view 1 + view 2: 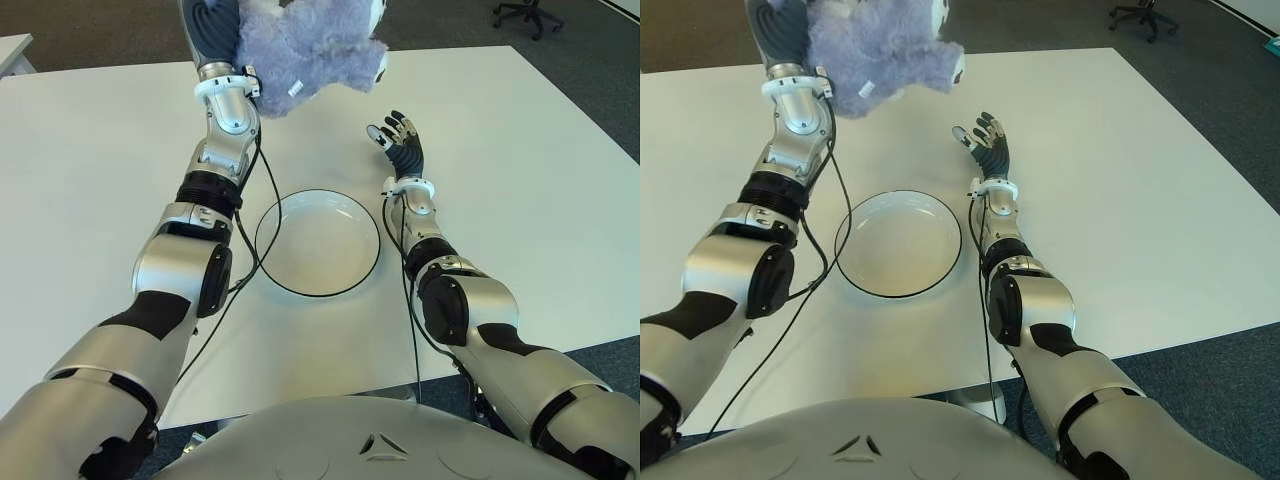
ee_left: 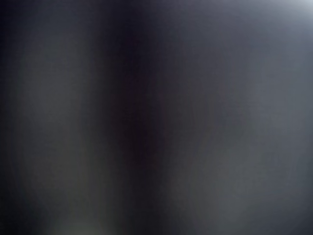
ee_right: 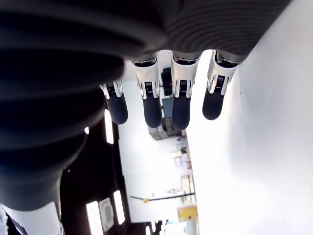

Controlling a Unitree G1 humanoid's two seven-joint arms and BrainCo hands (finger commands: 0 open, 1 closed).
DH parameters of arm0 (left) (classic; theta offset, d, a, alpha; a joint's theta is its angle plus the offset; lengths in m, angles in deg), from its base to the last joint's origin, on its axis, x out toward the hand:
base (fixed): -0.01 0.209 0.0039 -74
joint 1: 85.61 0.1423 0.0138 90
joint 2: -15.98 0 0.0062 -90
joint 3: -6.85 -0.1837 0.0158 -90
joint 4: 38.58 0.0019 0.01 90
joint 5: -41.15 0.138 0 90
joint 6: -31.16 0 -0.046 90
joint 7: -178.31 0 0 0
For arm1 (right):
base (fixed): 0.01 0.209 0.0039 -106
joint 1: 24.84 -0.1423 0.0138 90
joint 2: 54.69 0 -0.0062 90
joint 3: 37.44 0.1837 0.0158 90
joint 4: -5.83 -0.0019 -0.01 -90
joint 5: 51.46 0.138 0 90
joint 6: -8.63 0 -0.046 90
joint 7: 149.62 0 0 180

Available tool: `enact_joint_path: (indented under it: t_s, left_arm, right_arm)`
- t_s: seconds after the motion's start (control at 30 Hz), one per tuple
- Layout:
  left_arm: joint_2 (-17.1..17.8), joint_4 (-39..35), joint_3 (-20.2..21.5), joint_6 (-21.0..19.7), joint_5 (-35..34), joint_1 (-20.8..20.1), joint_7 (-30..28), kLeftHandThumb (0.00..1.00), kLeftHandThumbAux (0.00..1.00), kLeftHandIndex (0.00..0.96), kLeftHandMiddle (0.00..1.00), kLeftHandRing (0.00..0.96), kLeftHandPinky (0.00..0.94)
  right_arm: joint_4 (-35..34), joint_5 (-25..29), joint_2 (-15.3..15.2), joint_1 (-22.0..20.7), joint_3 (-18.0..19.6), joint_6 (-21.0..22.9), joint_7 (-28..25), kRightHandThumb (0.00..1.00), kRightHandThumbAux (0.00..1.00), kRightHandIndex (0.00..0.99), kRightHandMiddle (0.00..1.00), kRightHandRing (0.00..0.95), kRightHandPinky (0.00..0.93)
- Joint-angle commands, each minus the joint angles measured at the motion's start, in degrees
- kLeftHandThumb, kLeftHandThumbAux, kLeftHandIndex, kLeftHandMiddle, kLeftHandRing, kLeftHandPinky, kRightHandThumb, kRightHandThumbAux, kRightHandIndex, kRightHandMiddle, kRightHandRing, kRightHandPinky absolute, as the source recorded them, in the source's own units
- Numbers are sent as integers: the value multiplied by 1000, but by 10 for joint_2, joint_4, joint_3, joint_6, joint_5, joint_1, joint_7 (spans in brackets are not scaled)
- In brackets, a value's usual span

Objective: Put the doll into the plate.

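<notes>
White plate (image 1: 318,243) with a thin dark rim sits on the white table (image 1: 520,160), nearest of the loose things, between the two forearms, nothing in it. Black cables run along both arms; the left one hangs above the plate's left edge.

Right robot hand (image 1: 396,138) shows just beyond the plate, to its right, palm facing left over the table, fingers (image 3: 152,105) spread and relaxed, gripping nothing. Right wrist view confirms: four dark fingertips straight out, nothing between them. Cannot tell if the hand touches the table.

Left robot hand (image 1: 213,28) is raised beyond the plate, toward its far-left, at the top edge of the eye views. It holds the doll (image 1: 305,50), a fluffy grey-lavender plush with a white tag hanging off its lower side. Doll is up in the air, clear of the table, beyond the plate's far rim and not over its middle. Fingers are outside the top edge of the eye views. Left wrist view is only dark blur, tells nothing.

Far off, an office chair base (image 1: 527,14) on dark carpet past the table's far-right corner.
</notes>
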Motion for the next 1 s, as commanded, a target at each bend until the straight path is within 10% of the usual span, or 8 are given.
enact_joint_path:
  t_s: [0.03,1.0]
  left_arm:
    - [-3,-29,-5,-3,10,21,-5,742,693,441,912,895,874]
    - [-12,-139,7,43,-60,106,-165,748,693,443,828,834,835]
  right_arm:
    - [53,6,14,81,6,52,4,64,710,131,147,133,127]
    - [53,5,15,82,5,51,8,57,727,135,154,136,123]
